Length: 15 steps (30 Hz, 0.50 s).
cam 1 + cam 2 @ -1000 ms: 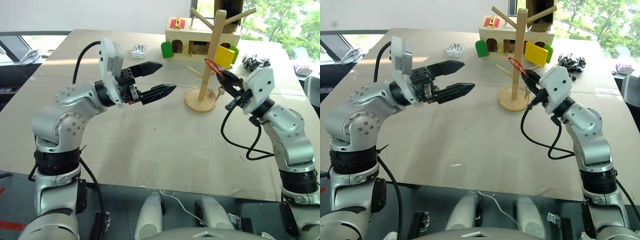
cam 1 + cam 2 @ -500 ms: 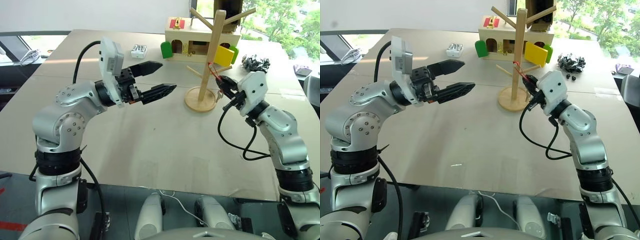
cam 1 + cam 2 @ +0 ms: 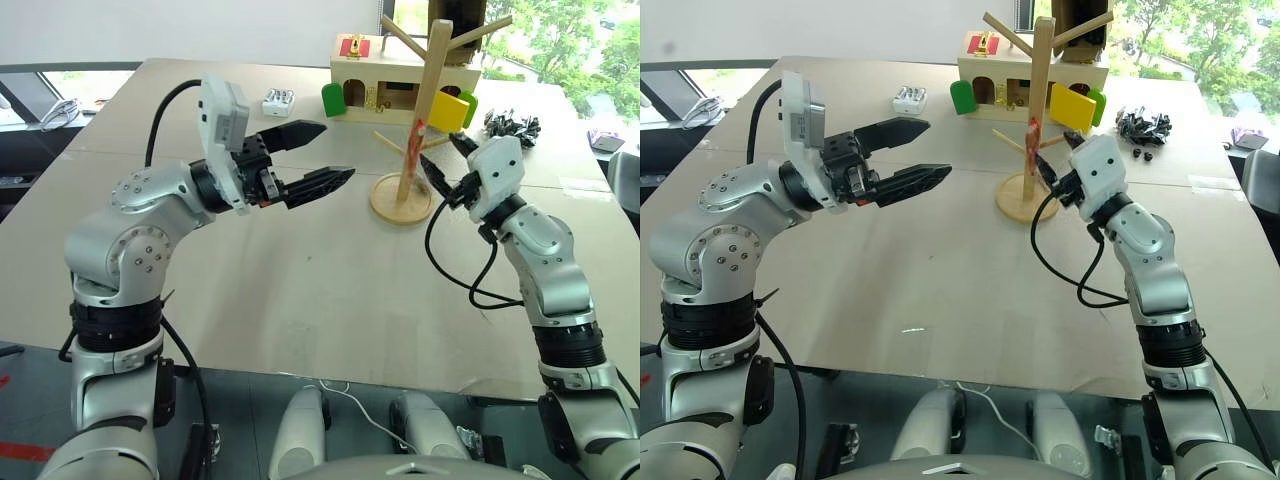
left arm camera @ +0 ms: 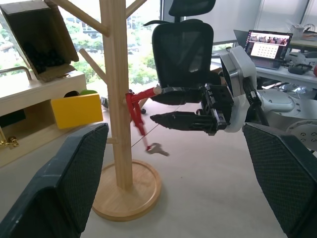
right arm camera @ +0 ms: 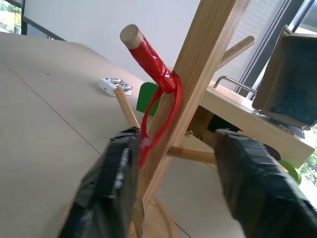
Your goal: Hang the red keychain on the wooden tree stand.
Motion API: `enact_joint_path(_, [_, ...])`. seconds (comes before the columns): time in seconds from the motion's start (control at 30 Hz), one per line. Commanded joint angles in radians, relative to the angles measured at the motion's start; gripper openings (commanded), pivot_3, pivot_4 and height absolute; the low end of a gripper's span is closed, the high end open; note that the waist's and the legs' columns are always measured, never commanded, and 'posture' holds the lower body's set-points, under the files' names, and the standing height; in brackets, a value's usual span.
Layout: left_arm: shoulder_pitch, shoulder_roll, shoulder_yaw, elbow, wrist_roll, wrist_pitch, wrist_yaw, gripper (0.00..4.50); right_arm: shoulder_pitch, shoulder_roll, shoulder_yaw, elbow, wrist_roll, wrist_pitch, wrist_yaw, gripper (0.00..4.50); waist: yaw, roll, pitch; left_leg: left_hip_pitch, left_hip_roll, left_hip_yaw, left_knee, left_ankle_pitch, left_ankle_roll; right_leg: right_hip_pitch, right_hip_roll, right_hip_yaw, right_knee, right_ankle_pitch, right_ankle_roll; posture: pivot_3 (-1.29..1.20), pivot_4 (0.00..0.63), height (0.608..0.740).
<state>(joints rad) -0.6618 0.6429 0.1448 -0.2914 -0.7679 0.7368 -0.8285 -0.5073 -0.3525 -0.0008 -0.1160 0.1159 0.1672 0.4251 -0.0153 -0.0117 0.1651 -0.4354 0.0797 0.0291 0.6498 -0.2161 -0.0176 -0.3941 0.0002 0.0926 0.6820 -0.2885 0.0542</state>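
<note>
Red keychain (image 4: 134,110): I see it looped over a red-wrapped branch of the wooden tree stand (image 4: 117,94), key dangling.
Right claw (image 4: 157,104): spread open, empty, beside the pole.
Left claw (image 3: 318,156): open, empty, above the surface (image 3: 300,270).

Silver jointed arms, black cables, white wrist housings

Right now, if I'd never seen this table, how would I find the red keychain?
Look for the wooden tree stand on the table, in front of the box house with coloured doors. The red keychain hangs from a short peg beside the pole, a small silver key dangling below. It is the only thin red loop there, unlike the pile of black clips.
</note>
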Motion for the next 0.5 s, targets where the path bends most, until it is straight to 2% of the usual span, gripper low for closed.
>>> enact_joint_path(0.03, [0.005,0.000,0.005,-0.033,-0.002,-0.019,0.005,4.50,0.041,-0.009,-0.080,-0.075,0.076,-0.012,0.010,4.45,0.001,0.000,0.000,0.000,0.000,0.000,0.000,0.000,0.000,0.000,0.000,0.000,0.000,0.000,0.000,0.00,0.150,0.735])
enact_joint_path(0.2, [0.042,-0.034,0.018,-0.034,0.018,-0.040,0.062,4.50,0.149,-0.044,-0.175,-0.063,0.102,0.021,-0.018,4.45,0.003,0.000,0.000,0.000,0.000,0.000,0.000,0.000,0.000,0.000,-0.001,0.000,-0.001,0.000,0.000,0.00,0.150,0.735])
enact_joint_path(0.4, [0.147,-0.170,0.004,0.020,0.199,-0.199,0.263,4.50,0.192,-0.010,-0.313,0.083,0.135,0.063,-0.145,4.45,-0.002,0.000,0.000,0.002,0.000,0.002,0.000,0.000,0.000,0.001,0.000,0.002,0.001,0.000,0.000,0.00,0.150,0.735])
enact_joint_path(0.5, [0.209,-0.246,-0.003,0.101,0.312,-0.308,0.363,4.50,0.202,-0.005,-0.327,0.159,0.088,0.024,-0.206,4.45,-0.002,0.001,-0.001,0.002,0.000,0.002,0.000,0.000,0.000,0.000,0.000,0.003,0.002,0.000,0.000,0.00,0.150,0.735])
